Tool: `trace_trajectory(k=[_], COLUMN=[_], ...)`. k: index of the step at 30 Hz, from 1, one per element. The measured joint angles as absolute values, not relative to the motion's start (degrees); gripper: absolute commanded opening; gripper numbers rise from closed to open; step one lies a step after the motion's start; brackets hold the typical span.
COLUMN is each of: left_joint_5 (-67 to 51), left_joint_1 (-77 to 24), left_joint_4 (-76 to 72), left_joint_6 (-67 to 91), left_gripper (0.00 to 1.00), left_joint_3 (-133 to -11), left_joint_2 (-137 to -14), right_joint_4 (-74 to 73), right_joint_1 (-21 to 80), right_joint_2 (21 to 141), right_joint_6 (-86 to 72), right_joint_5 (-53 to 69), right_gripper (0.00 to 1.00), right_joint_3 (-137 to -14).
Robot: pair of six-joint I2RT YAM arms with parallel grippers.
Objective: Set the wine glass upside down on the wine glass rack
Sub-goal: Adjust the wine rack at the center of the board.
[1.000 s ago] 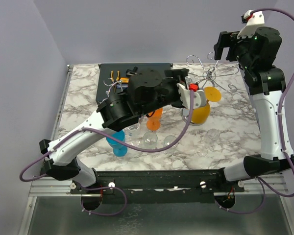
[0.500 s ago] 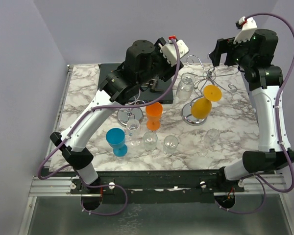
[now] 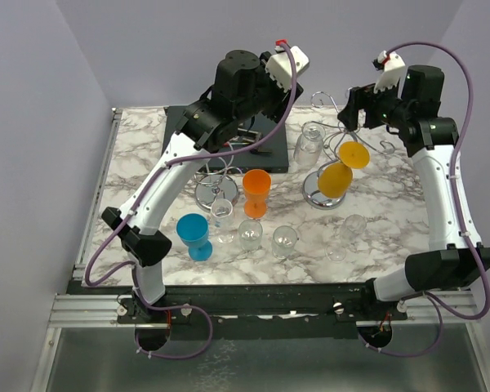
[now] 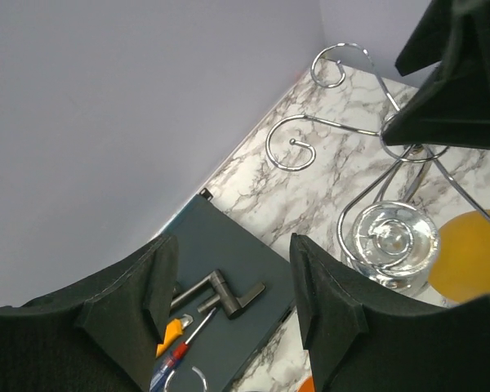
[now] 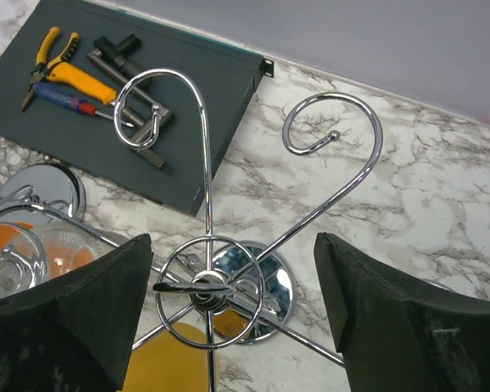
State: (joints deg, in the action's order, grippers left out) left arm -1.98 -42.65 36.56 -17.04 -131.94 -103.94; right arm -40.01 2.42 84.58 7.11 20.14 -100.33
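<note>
The clear stemmed wine glass (image 4: 392, 238) is hung bowl-down from an arm of the chrome wire rack with spiral hooks (image 5: 208, 286), just beside a yellow glass (image 3: 336, 181). Its foot appears caught in the wire, which presumably retains it. The left end effector (image 4: 229, 298) is held above it, spread wide and empty. The right end effector (image 5: 233, 278) is likewise spread and empty over the rack hub. No legible writing is found.

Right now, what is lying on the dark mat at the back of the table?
Yellow-handled pliers, a red-and-blue screwdriver and a dark metal tool lie on the mat. From above, the left arm covers most of it.
</note>
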Motion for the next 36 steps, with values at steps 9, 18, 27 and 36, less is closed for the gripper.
trace_trajectory(k=[9, 18, 27, 36], left_joint_5=[-3.8, -4.7, -4.7, -4.8], left_joint_1=[-41.5, -41.3, -40.9, -40.8], left_joint_4=[38.5, 38.8, 38.8, 39.2], left_joint_6=[-15.6, -15.6, -16.2, -16.6], left_gripper=[0.61, 0.60, 0.60, 0.59], left_joint_3=[-133.0, -135.8, -138.6, -140.8], left_joint_2=[-107.1, -109.0, -114.9, -119.2], right_joint_4=[-39.9, -39.9, -39.7, -36.7], right_joint_1=[2.2, 2.2, 2.2, 2.2], right_joint_2=[81.9, 83.5, 84.3, 82.8], right_joint_6=[8.6, 9.0, 9.6, 9.5], right_joint_5=[22.2, 25.1, 27.3, 26.7], right_gripper=[0.68, 0.45, 0.24, 0.00], right_joint_3=[-97.9, -98.0, -97.9, -95.2])
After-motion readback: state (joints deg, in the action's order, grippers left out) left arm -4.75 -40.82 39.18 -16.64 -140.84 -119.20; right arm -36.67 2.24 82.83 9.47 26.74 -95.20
